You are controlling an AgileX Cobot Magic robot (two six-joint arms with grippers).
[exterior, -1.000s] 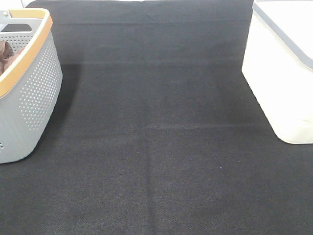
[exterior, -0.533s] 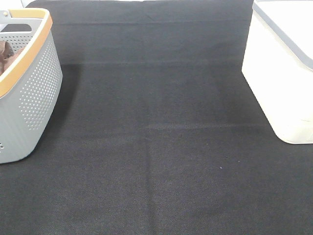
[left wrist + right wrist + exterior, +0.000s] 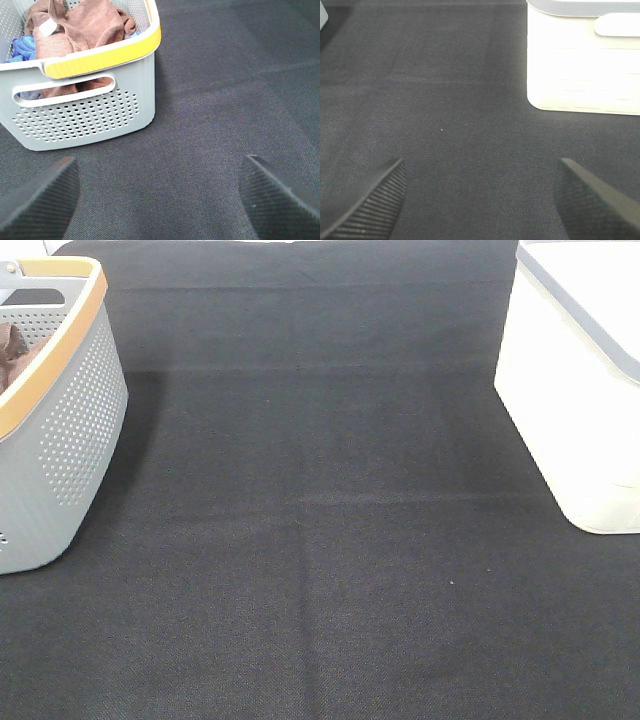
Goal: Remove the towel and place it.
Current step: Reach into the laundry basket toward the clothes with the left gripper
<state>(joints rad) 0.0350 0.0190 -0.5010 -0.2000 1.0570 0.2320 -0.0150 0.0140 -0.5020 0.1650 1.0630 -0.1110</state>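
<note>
Both left fingers [image 3: 40,200] and right fingers [image 3: 590,200] gape empty; towel [image 3: 57,42] looks limp and light, best pinched at a fold.

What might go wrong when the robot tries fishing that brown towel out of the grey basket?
1. The rust-brown microfibre towel lies bunched against a blue cloth, so the open left pincer might drag both out.
2. The towel sits in loose folds, so a shallow pinch may slip off.
3. The towel could snag on the yellow rim of the grey perforated plastic basket, perhaps tipping it.
</note>
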